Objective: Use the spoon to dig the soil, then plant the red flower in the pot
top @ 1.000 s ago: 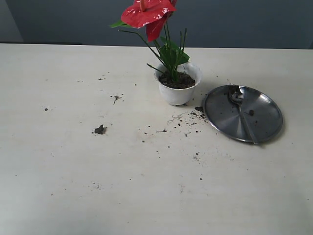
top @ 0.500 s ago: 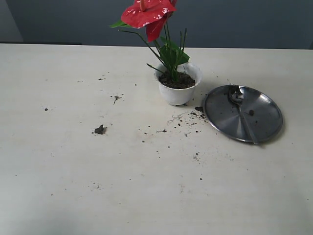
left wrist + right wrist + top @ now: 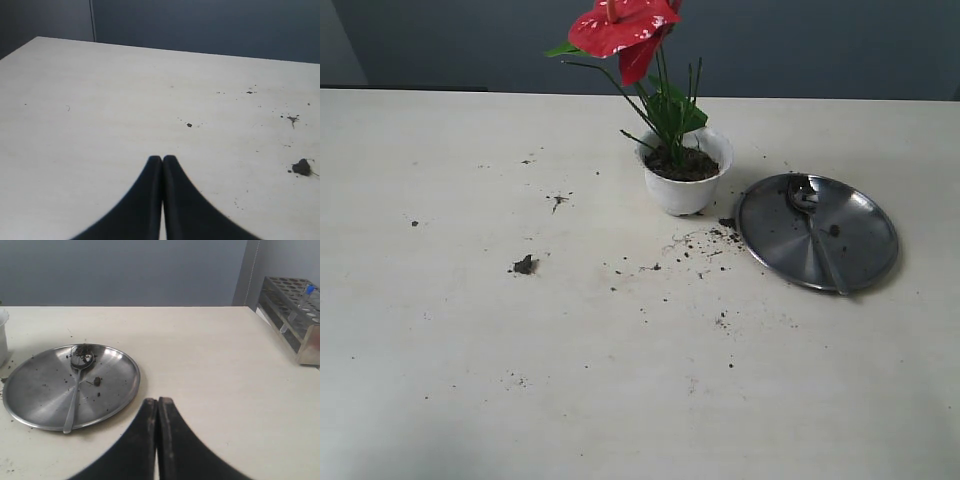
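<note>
Red flower [image 3: 620,30] is standing in white pot [image 3: 685,195], far centre; spoon [image 3: 817,240] is lying on steel plate [image 3: 865,225] just right. Left gripper [image 3: 163,160] and right gripper [image 3: 158,402] are sitting fully closed, empty. Flower looking light, stems floppy: grip low on stems.

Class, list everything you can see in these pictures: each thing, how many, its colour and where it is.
Table: one, off-white, under everything.
Plate: one, steel, on the table.
Spoon: one, silver, lying on the plate.
Pot: one, white, beside the plate.
Red flower: one plant, red blooms, green leaves, standing in the pot.
Soil: dark brown, in the pot; specks scattered on the table.
Rack: one, grey, near the table's edge.
Left fingers: two, black, shut.
Right fingers: two, black, shut.
</note>
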